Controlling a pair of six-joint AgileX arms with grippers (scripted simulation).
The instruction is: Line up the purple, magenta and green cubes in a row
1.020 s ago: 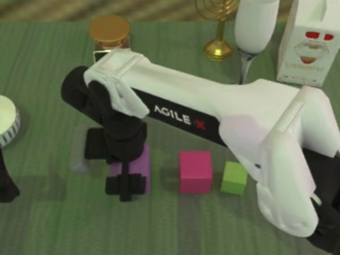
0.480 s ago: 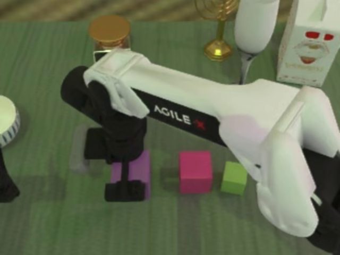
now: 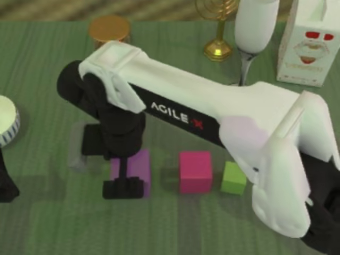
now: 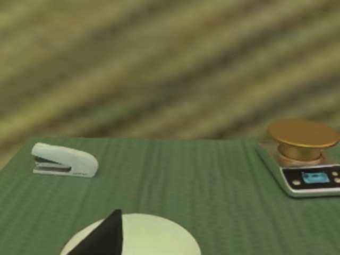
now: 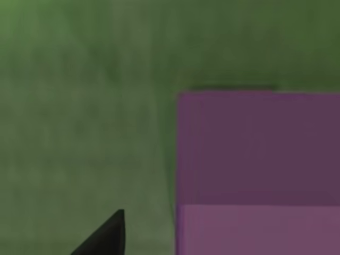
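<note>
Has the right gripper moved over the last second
Yes. In the top view the right gripper has opened and shifted slightly left along the purple cube, which stays put beside the magenta cube.

The left wrist view looks across a green ribbed cloth tabletop (image 4: pixel 175 175) toward a blurred backdrop of tan and olive stripes (image 4: pixel 170 64). At about nine o'clock lies a small white stapler (image 4: pixel 65 160), flat on the cloth. At about three o'clock stands a silver digital kitchen scale (image 4: pixel 303 172) with a lit blue display, and its round copper-gold weighing plate sits on top. At six o'clock a pale cream round rim (image 4: pixel 154 239) shows, with one black pointed fingertip (image 4: pixel 106 236) in front of it.
</note>
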